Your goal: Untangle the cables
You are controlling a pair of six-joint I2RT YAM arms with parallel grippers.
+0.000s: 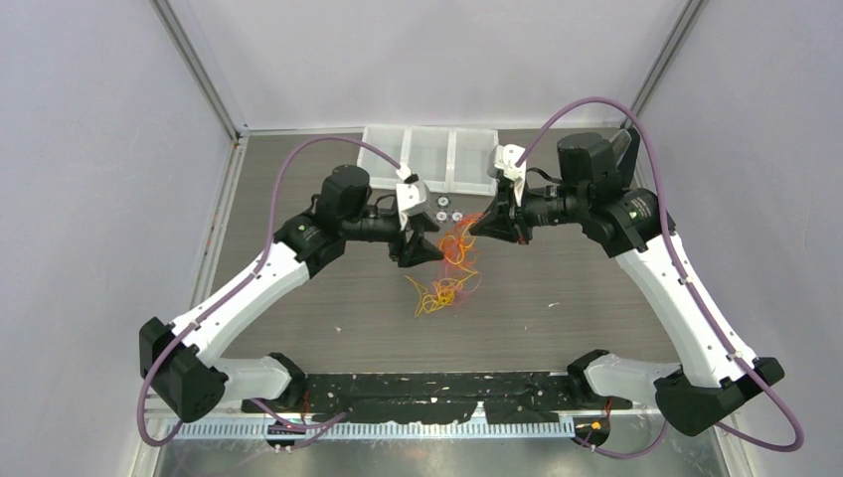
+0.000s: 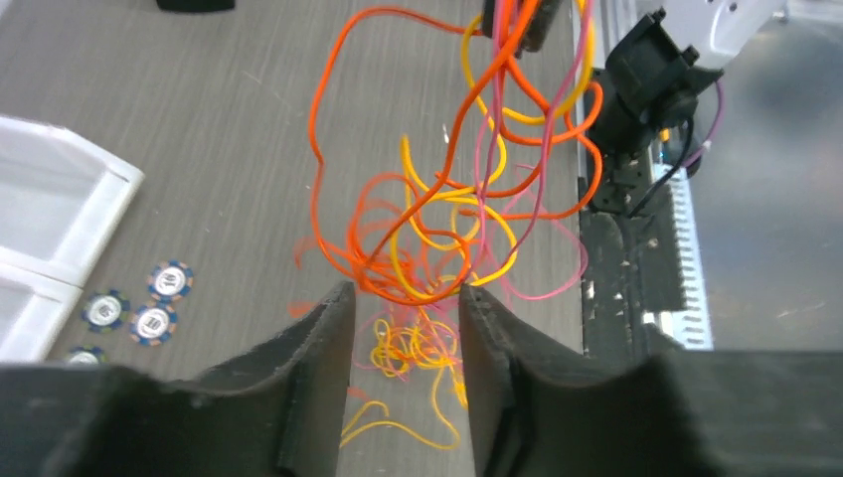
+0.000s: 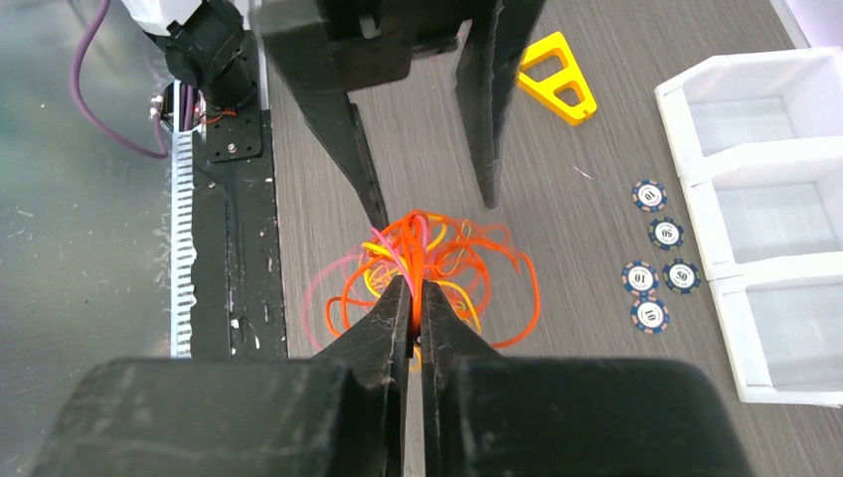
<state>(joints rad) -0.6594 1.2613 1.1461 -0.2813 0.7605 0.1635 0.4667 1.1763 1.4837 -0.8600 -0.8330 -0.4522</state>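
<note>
Right tool (image 3: 415, 285) pinched shut on cables (image 1: 444, 291); left tool (image 2: 406, 290), part-open, empty, has them just ahead at its 12 o'clock.

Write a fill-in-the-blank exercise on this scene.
The right pincer is ___ on the tangle of thin orange, yellow and pink cables. The left pincer is ___, its jaws apart. The white plastic tray has ___ compartments.
Missing words: shut; open; three.
</note>
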